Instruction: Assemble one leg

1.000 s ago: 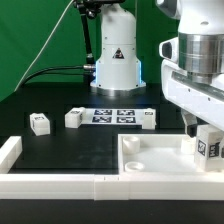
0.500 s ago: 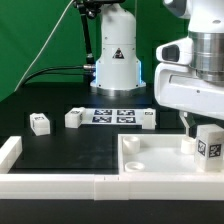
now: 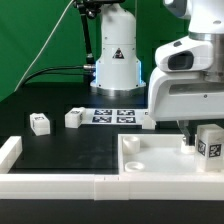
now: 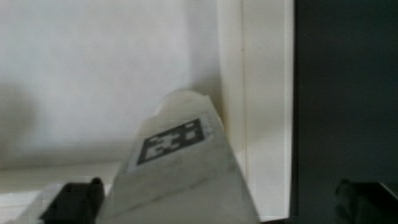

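Wrist view: one white leg (image 4: pixel 178 160), wedge-like in this perspective, carried a black-and-white square marker tag (image 4: pixel 173 139) on its face and stood against a pale, blurred white surface (image 4: pixel 89 70). Beside it ran a white upright edge or wall (image 4: pixel 263 90), with a dark, near-black area (image 4: pixel 347 90) on the far side of that edge. Two dark fingertips (image 4: pixel 80 200) of the gripper (image 4: pixel 222 203) flanked the leg's near end, apart from each other; contact with the leg could not be told.
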